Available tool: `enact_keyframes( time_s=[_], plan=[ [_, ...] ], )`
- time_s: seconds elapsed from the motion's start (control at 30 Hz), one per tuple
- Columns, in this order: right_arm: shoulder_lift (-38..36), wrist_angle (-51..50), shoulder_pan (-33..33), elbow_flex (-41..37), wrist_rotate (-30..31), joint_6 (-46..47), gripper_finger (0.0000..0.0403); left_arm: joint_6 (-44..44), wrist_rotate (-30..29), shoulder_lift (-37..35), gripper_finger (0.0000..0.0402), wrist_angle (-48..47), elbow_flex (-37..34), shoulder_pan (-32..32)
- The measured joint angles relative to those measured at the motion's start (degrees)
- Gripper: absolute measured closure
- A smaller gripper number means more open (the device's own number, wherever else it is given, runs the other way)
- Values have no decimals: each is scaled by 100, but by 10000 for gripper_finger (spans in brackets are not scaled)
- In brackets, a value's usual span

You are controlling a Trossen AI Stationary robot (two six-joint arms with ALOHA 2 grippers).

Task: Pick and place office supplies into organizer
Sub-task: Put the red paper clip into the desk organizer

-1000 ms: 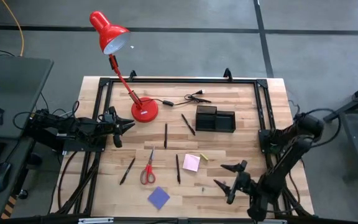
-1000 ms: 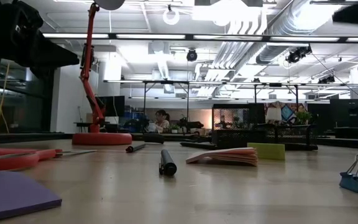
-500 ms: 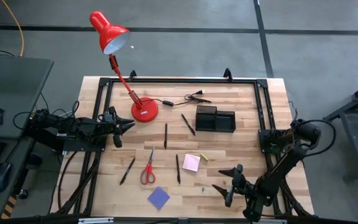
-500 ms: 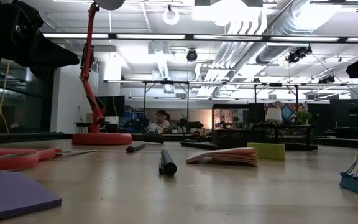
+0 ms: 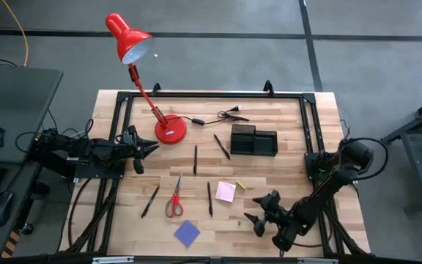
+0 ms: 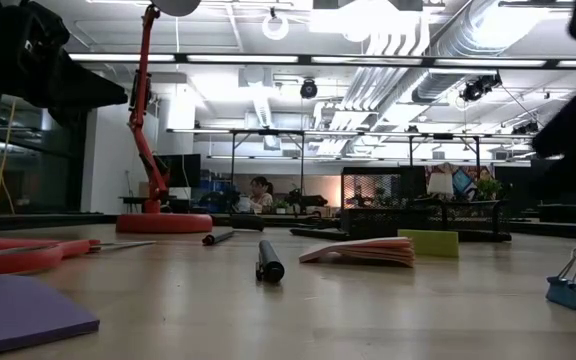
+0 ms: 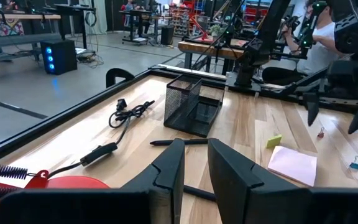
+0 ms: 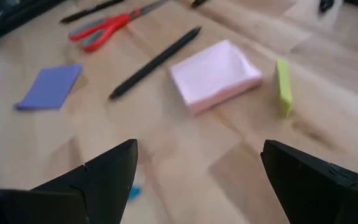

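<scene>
My right gripper (image 5: 258,213) hangs open over the table's near right part, just right of the pink note pad (image 5: 226,191) (image 8: 215,74) and the small yellow piece (image 5: 239,184) (image 8: 283,86), touching nothing. The red-handled scissors (image 5: 174,199), the blue-purple pad (image 5: 187,233) and several dark pens, one of them (image 5: 209,198), lie flat on the wood. The black organizer (image 5: 254,140) (image 7: 193,106) stands toward the far side. My left gripper (image 5: 141,150) (image 7: 194,152) waits at the table's left edge beside the lamp base, its fingers a narrow gap apart.
A red desk lamp (image 5: 170,130) stands far left of centre, with a black cable and plug (image 5: 229,114) beside it. A small blue binder clip (image 6: 570,283) (image 8: 134,186) lies near my right gripper. A black metal frame (image 5: 211,95) runs around the tabletop. People sit in the room beyond.
My right gripper has moved toward the table's left, closer to the pink pad and the binder clip, staying open. Its arm has swung with it and now shows dark at the right edge of the low view. Nothing on the table has moved.
</scene>
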Motion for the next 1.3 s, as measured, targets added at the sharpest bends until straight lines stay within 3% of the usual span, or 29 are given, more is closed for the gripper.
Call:
enact_keyframes(
  time_s=[0.23, 0.5, 0.67, 0.83, 0.97, 1.07, 1.3],
  plan=[
    [9, 53, -167, 0, 268, 181, 71, 0, 0, -2, 341, -2, -2, 0],
    [213, 287, 100, 0, 169, 894, 71, 0, 0, -2, 339, -2, 0, 0],
    [368, 200, 374, 0, 477, 1275, 71, 0, 0, 0, 341, 0, -2, 0],
    [326, -970, 529, 0, 606, 2251, 71, 0, 0, -2, 339, 0, -1, 0],
    [329, -1939, 530, 0, 139, 3126, 71, -1, -1, -2, 341, 0, 0, 0],
    [499, -2113, 544, 39, -197, 3513, 71, -1, 0, -2, 340, 0, -1, 0],
    [895, -3724, 756, 936, 91, 4214, 71, 1, 0, -1, 341, 0, -1, 0]
  ],
)
